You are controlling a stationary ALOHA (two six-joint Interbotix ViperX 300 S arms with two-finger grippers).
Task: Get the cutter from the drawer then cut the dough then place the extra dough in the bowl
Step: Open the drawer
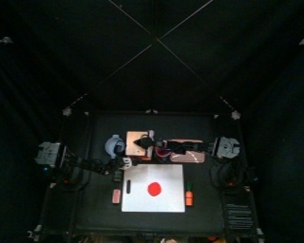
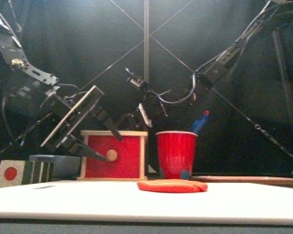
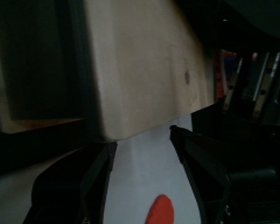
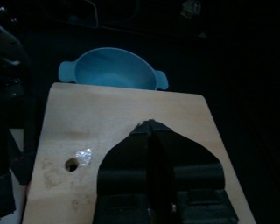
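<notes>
Nearest the table's front edge, at 6 o'clock, the white cutting board (image 1: 175, 175) carries the red dough disc (image 1: 154, 187), whole, at its middle. My left gripper (image 3: 149, 171) hangs close by the pale wooden box (image 4: 119, 118), at about the box's 8 o'clock, jaws spread wide and empty. The box stands at 11 o'clock from the dough, its red drawer front (image 2: 114, 155) facing 6 o'clock. A red cup (image 2: 176, 154) with a blue toy knife (image 2: 200, 122) is just beside it at 3 o'clock. My right gripper (image 4: 153, 131) is over the box's top, jaws pressed together. The blue-grey bowl (image 4: 113, 68) sits at the box's 9 o'clock.
</notes>
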